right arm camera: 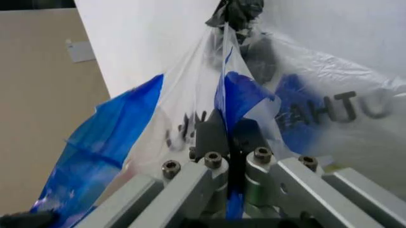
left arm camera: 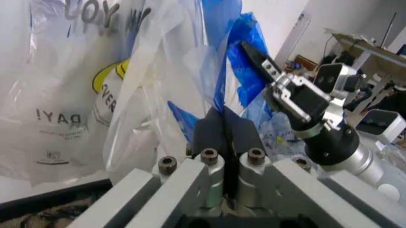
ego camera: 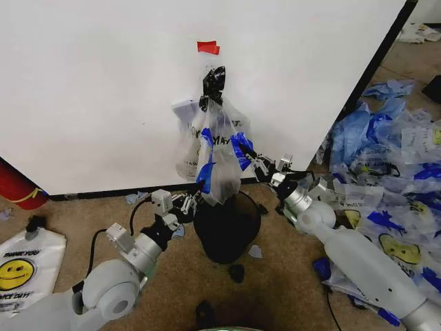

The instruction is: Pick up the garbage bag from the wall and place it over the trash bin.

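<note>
The bag hangs from a dark clip on the wall, just under a bit of red tape, directly above the bin. The left gripper has its jaws closed on a blue edge low on the bag's left; the right gripper is clamped on a blue edge higher on the right.

Risks, as I judge them: the film is thin, so pulling against the clip could tear it or let it slip from a pinch. A second bag seems to hang behind, though that is hard to make out, and it might be dragged along. If both pinches hold one layer only, the mouth may not open over the bin's rim.
</note>
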